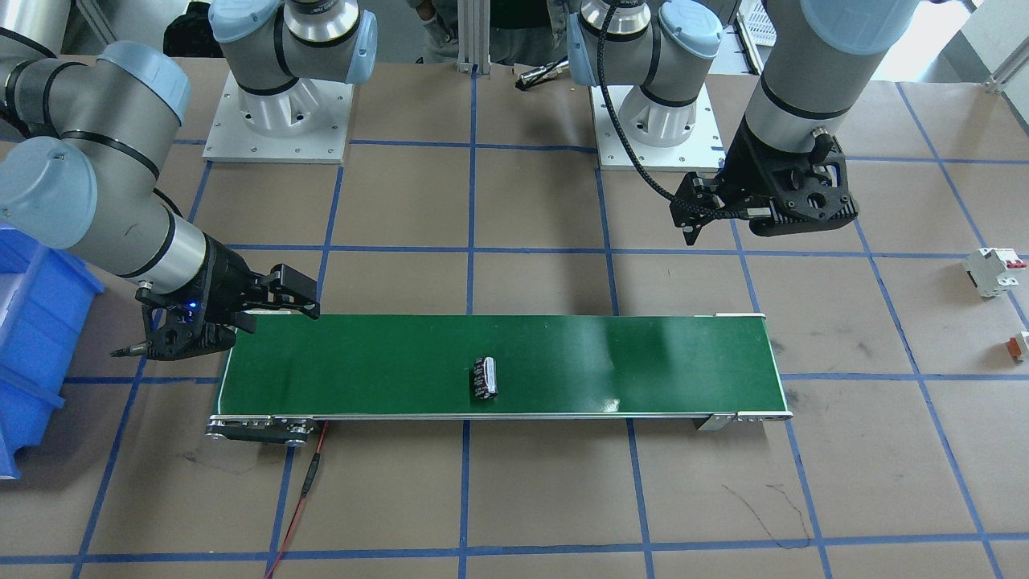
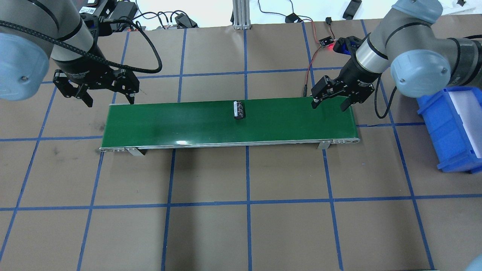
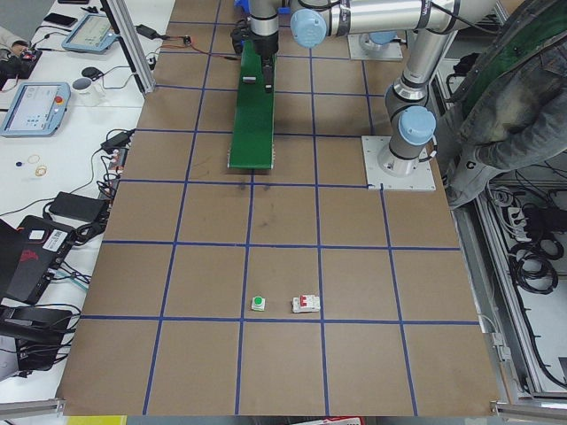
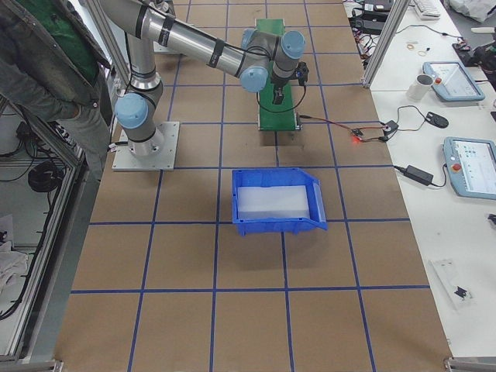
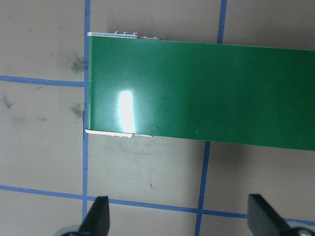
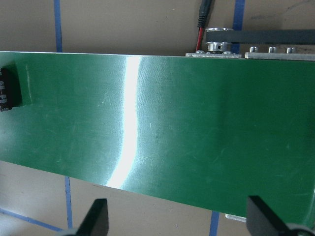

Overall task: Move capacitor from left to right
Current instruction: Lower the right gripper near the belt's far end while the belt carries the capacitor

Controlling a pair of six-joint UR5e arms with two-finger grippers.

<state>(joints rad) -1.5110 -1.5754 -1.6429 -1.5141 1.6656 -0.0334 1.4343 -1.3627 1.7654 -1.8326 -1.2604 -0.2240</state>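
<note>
The capacitor (image 1: 485, 378), a stubby black cylinder with pale stripes, lies on its side at the middle of the green conveyor belt (image 1: 627, 362). It shows in the overhead view (image 2: 238, 109) and at the left edge of the right wrist view (image 6: 4, 91). My left gripper (image 2: 110, 100) is open and empty, hovering just behind the belt's left end (image 5: 197, 83). My right gripper (image 2: 328, 105) is open and empty over the belt's right end, well apart from the capacitor.
A blue bin (image 2: 452, 128) stands on the table to the robot's right of the belt. A white breaker with a red switch (image 1: 995, 272) and a small orange-and-white part (image 1: 1019, 344) lie far to the robot's left. A red wire (image 1: 309, 474) runs from the belt's motor end.
</note>
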